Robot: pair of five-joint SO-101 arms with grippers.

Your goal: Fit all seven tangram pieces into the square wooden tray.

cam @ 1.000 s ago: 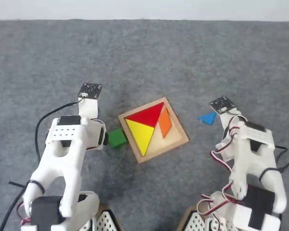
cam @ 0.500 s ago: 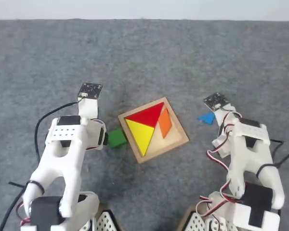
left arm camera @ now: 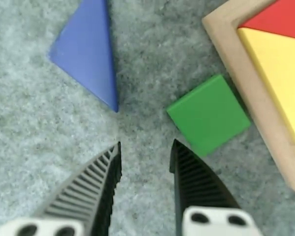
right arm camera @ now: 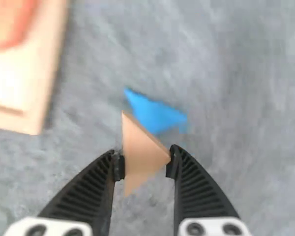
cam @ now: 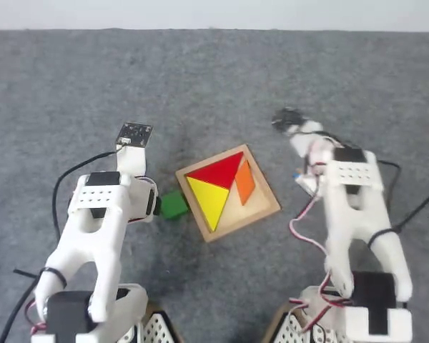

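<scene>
Right gripper (right arm camera: 143, 160) pinches a tan triangle (right arm camera: 137, 147) across two slanted edges. Just beyond it a light-blue triangle (right arm camera: 155, 114) lies on the grey carpet (right arm camera: 236, 59), with the wooden tray (cam: 263, 179) farther off. Left gripper (left arm camera: 146, 145), fingers spread and holding nothing, hovers near a green square (left arm camera: 209, 114) just beside the tray's rim; a darker blue triangle (left arm camera: 88, 51) lies past it. Likely fault: slanted edges give poor purchase, so the tan triangle may pivot or slip and catch on the rim instead of seating.
</scene>
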